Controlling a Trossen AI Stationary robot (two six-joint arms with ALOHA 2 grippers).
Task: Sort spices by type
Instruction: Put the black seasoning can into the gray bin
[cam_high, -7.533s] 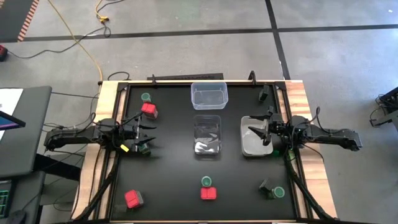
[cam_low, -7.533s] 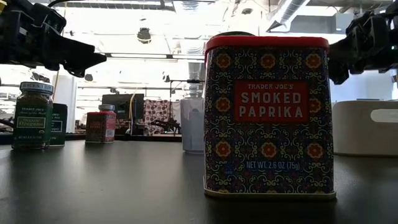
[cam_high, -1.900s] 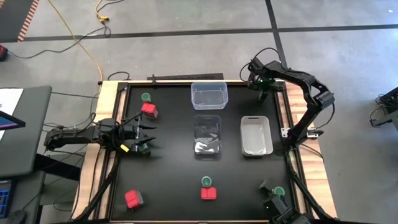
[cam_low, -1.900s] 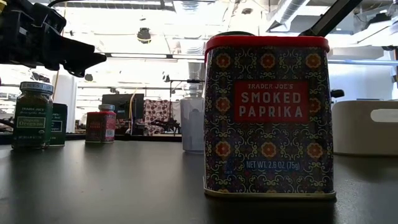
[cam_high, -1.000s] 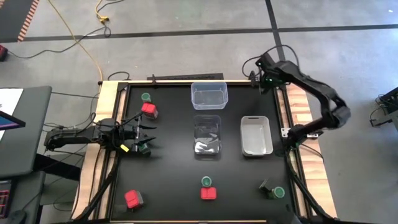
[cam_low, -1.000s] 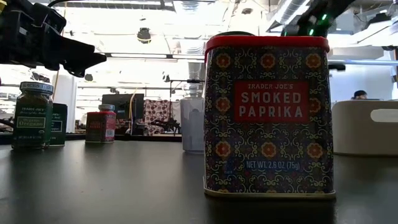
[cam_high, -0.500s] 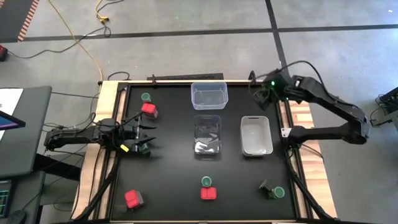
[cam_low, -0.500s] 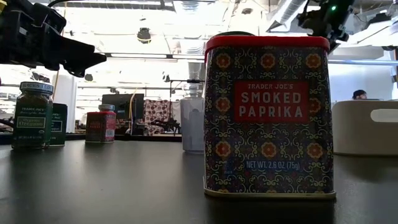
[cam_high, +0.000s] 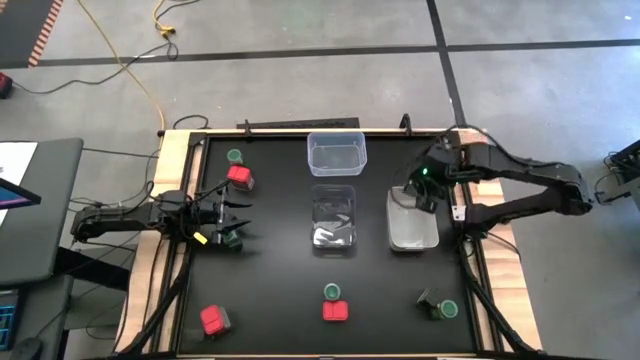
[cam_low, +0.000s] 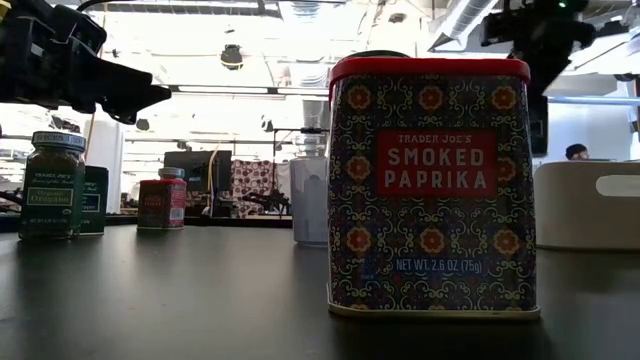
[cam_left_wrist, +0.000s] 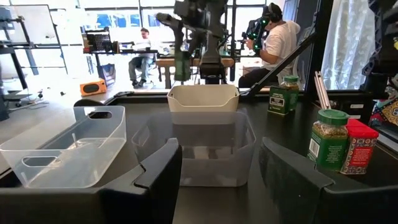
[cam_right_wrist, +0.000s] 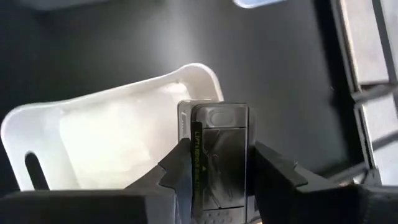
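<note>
Above the far rim of the white tub (cam_high: 425, 236) we find the right gripper (cam_right_wrist: 219, 167), its two fingers clamped on a dark grey-black spice tin (cam_right_wrist: 217, 158), which hangs in the air over the tub's edge. From overhead the right gripper (cam_high: 421, 192) sits at that tub's far end, the tin tucked under it.

Moving outward, we count three tubs: the white one on the right, a clear tub (cam_high: 333, 219) in the middle of the black table (cam_high: 280, 280), and a second clear tub (cam_high: 337, 153) at the far edge.

Across the table the left gripper (cam_high: 236, 214) waits raised near the left side, fingers parted and holding nothing, with a green-lidded jar (cam_high: 233, 239) just beside its tips.

Now the spices on the table. Red tins, three: one (cam_high: 239, 177) far left, one (cam_high: 215, 320) near left, one (cam_high: 336, 311) near centre, the last reading smoked paprika (cam_low: 430, 185) in the low view. Green-lidded jars, four: the one by the left gripper, one (cam_high: 234, 157) at the far left, one (cam_high: 332, 291) touching the centre red tin, one (cam_high: 447, 310) near right. Beside that last jar stands another dark block (cam_high: 427, 299).
</note>
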